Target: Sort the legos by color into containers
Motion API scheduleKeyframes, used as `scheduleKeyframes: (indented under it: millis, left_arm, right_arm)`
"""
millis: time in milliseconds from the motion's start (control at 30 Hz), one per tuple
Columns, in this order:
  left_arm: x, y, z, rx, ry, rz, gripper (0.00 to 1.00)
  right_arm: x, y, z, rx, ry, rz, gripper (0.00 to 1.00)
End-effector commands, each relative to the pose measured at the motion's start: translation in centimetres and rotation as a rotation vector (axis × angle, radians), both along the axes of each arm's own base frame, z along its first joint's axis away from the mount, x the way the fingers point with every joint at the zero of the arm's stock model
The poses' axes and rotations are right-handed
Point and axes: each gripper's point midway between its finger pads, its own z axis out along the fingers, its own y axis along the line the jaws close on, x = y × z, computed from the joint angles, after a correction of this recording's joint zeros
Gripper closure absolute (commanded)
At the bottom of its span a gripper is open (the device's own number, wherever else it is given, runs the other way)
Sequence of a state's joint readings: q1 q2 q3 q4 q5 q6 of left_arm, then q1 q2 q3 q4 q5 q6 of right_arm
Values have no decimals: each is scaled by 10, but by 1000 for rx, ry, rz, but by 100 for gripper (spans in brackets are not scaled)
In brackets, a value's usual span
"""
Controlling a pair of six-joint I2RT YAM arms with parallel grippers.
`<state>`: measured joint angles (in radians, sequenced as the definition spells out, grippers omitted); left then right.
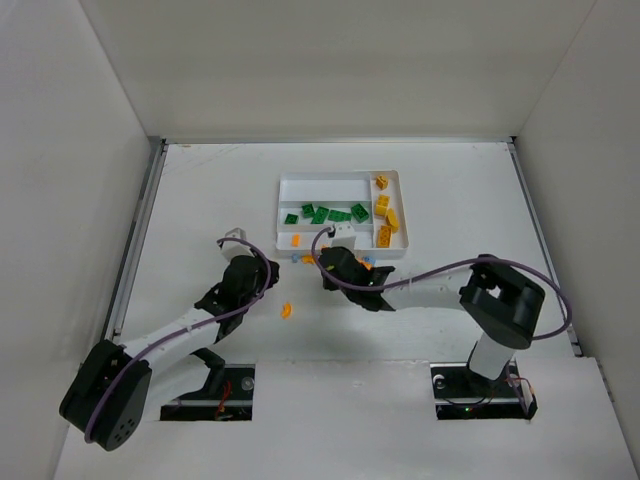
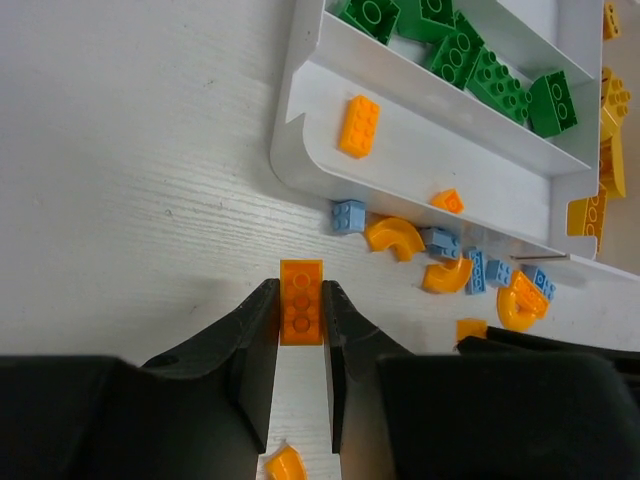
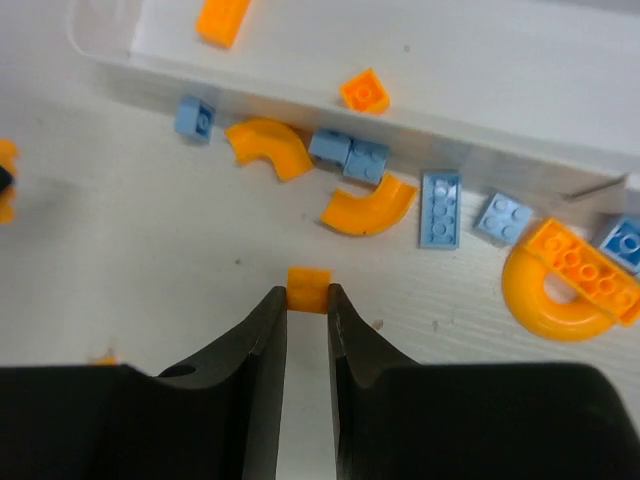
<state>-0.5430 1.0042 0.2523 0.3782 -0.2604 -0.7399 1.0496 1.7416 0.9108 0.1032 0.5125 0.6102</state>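
The white tray holds green legos in its middle slot, two orange ones in the near slot and yellow ones in the crosswise end slot. Loose orange and light blue legos lie on the table along the tray's near wall. My left gripper is shut on an orange three-stud brick, left of the tray's near corner. My right gripper is shut on a small orange piece just in front of the loose pile.
An orange curved piece lies alone on the table between the arms, and shows under my left fingers. An orange ring with a plate on it lies right of my right gripper. White walls enclose the table.
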Motion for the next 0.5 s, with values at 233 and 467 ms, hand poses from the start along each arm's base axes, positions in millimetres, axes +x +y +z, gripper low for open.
scheduleKeyframes:
  millis: [233,467]
  left_arm:
    - [19,-25,31,-41,-66,-40,81]
    - [42,-38,39,-30,-73,-43,81]
  right_arm:
    - [80,-28,49,93,-77,-70,76]
    - [101,-34,55,124,-99,-114,56]
